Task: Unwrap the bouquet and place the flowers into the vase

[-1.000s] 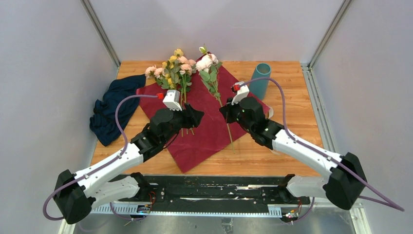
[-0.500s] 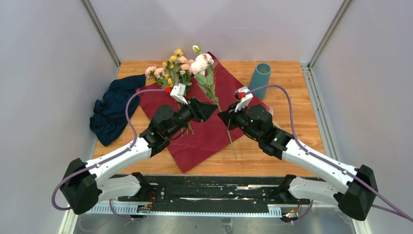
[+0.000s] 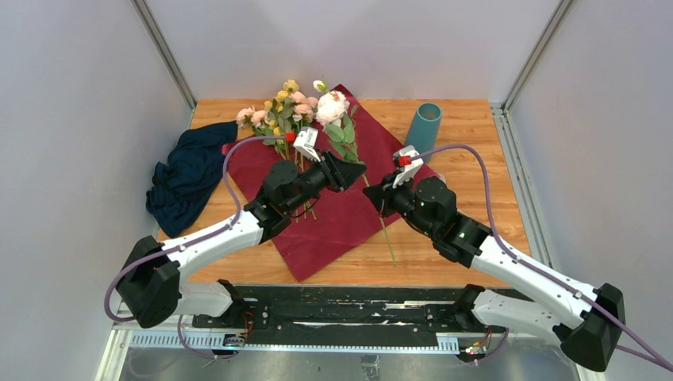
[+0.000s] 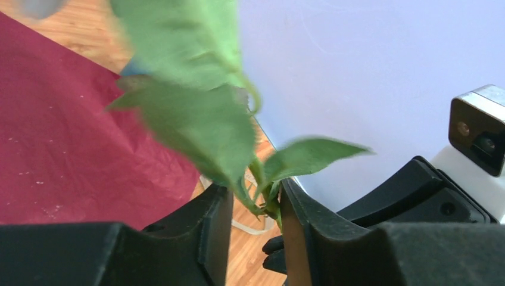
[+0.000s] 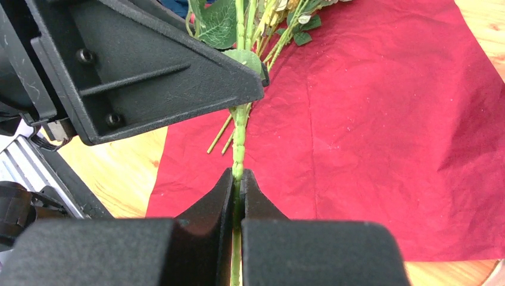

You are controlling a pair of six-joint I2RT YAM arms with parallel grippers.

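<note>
Your right jaws are pinched tight on the long green stem [image 5: 239,140] of one artificial rose, with no gap showing beside it. Just up the stem, your left jaws stand partway open with that same stem running between them. There's daylight on at least one side, and you can't tell whether either pad touches it. Its broad green leaves [image 4: 202,119] fan out just past the left tips. From above, the stem slants between your two arms. The pale pink bloom [image 3: 332,107] sits at the far end, and the bare tail pokes toward you past the right jaws. Under both lies the dark maroon wrapping paper [image 3: 341,226], spread flat on the wooden table [image 3: 476,198]. The remaining pink, peach and yellow flowers [image 3: 278,111] lie bunched on the paper's far left part, close beside that bloom. The small teal-blue tapered vase [image 3: 424,131] stands upright at the far right, near the paper's edge. A crumpled dark navy cloth [image 3: 186,175] lies off the paper's left corner.
</note>
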